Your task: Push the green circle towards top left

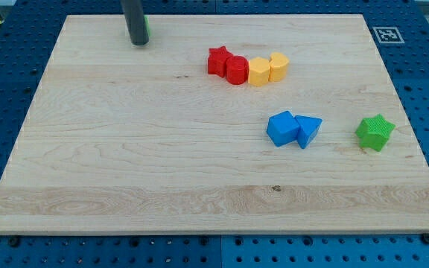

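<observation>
Since our rod stands at the view's top left, my tip [139, 42] rests on the counter [125, 164] close to its far edge; we carry no hand, only this rod, so nothing opens, closes or grips; a sliver of the green circle [147, 27] peeks out on the rod's right side, touching or nearly touching it, mostly hidden behind; we judge it already deep in the top-left area, with little travel left; further right, a red star [217, 60], a red block [236, 70], a yellow block [259, 72] and a second yellow block [278, 65] sit touching in a curved row; below them a blue block [281, 128] touches a blue triangle [308, 130]; a green star [375, 132] sits alone at the view's right, well apart.
</observation>
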You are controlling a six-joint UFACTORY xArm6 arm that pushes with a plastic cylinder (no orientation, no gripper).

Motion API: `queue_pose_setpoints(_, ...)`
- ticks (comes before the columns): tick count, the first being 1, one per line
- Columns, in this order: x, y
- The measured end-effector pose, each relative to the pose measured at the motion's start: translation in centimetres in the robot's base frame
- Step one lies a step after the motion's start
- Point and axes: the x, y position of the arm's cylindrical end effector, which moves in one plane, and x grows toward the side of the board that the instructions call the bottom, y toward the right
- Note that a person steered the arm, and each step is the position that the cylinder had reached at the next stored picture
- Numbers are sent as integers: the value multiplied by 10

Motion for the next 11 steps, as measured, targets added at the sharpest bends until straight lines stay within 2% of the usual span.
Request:
queue_pose_setpoints(1, 1, 33)
queue_pose_setpoints(3, -14, 49)
queue_pose_setpoints(6, -22, -24)
queue_pose_setpoints(7, -27, -29)
queue_pose_setpoints(9, -42, 11)
queue_pose_setpoints(11, -43, -27)
